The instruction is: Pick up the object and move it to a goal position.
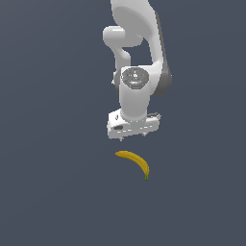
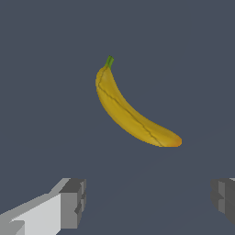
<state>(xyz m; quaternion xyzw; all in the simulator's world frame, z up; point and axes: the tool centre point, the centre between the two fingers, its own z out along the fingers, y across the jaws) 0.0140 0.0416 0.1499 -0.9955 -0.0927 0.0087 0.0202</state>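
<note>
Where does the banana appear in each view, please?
Exterior view: the banana lies low in the picture, a little right of centre, just below the gripper, not touching it.
Wrist view: the banana is near the centre, beyond the two grey fingertips, clear of them.
Shared landmark: its green stem tip.

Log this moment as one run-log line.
phase: approach | claw: open, empty, above banana | banana: lying on surface, ungrasped
</note>
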